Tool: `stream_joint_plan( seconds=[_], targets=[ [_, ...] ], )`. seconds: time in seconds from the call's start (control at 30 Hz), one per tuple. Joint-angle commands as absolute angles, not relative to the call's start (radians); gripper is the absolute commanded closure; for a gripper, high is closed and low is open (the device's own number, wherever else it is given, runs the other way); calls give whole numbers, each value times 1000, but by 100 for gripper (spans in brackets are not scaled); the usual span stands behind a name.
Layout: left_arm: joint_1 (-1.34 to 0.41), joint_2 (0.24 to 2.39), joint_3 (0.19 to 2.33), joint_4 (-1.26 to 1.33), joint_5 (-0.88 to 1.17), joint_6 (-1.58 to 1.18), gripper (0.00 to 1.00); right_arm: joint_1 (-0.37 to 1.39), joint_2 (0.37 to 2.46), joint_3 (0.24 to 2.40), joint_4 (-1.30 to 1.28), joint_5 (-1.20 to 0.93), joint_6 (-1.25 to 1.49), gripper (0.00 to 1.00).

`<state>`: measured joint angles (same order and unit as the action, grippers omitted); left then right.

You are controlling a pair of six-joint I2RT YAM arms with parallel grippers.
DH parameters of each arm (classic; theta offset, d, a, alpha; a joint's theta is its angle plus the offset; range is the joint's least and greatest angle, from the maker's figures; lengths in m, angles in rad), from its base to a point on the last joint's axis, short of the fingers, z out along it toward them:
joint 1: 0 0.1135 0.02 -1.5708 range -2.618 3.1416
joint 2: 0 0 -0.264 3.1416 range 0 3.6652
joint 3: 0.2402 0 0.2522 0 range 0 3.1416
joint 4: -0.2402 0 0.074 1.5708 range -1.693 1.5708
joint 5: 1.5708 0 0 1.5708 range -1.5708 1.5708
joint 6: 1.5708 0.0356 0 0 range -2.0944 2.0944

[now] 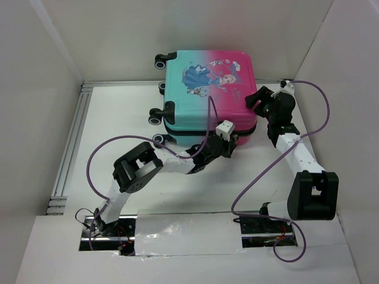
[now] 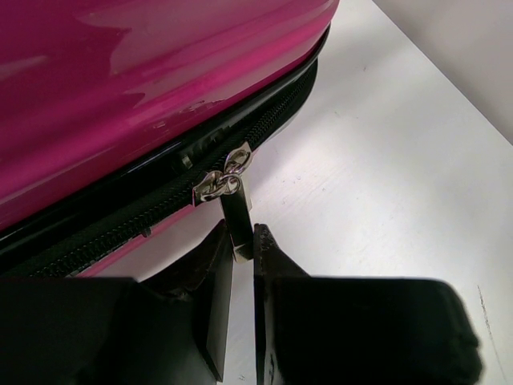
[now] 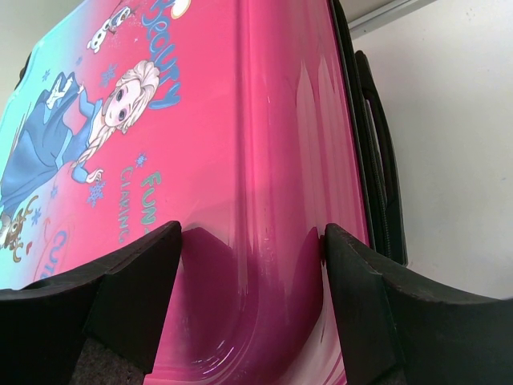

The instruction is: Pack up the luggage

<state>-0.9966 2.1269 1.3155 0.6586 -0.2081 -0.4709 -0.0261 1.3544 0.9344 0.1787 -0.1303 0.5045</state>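
The luggage (image 1: 207, 94), a small teal-to-pink hard-shell suitcase with a princess print, lies closed and flat at the back middle of the table, wheels to the left. My left gripper (image 1: 228, 142) is at its near right corner, shut on the dark zipper pull (image 2: 237, 224) that hangs from two silver sliders (image 2: 220, 180) on the black zipper. My right gripper (image 1: 260, 100) is open, its fingertips (image 3: 144, 281) pressed on the pink lid (image 3: 264, 160) at the suitcase's right edge, beside the black side handle (image 3: 381, 160).
White walls enclose the table on the left, back and right. A metal rail (image 1: 71, 148) runs along the left edge. Purple cables (image 1: 260, 177) loop over the near table. Bare white tabletop (image 2: 385, 160) lies right of the suitcase corner.
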Motion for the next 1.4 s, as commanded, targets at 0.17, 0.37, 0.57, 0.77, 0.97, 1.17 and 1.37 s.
stream_joint_plan(
  seconds=[0.17, 0.37, 0.57, 0.77, 0.97, 1.17, 1.37],
  targets=[
    [-1063, 2158, 1379, 779, -63, -460, 100, 66, 1358, 896, 26, -314, 518, 24],
    [-1063, 2178, 1402, 758, -54, -460, 100, 57, 1358, 905, 17, -314, 509, 24],
    [-1063, 2110, 1294, 811, -152, -469, 93, 57, 1348, 916, -29, -314, 489, 18],
    [-1063, 1967, 1180, 776, -202, -469, 46, 38, 1339, 1006, -124, -284, 451, 3],
    [-1063, 1800, 1152, 500, -238, -459, 8, 38, 1263, 1126, -204, -167, 419, 0],
    [-1039, 1580, 1102, 267, -272, -480, 2, 47, 1136, 1183, -296, -106, 379, 0],
    [-1015, 1259, 983, 39, -394, -515, 1, 48, 867, 1041, -296, -107, 382, 0]
  ],
)
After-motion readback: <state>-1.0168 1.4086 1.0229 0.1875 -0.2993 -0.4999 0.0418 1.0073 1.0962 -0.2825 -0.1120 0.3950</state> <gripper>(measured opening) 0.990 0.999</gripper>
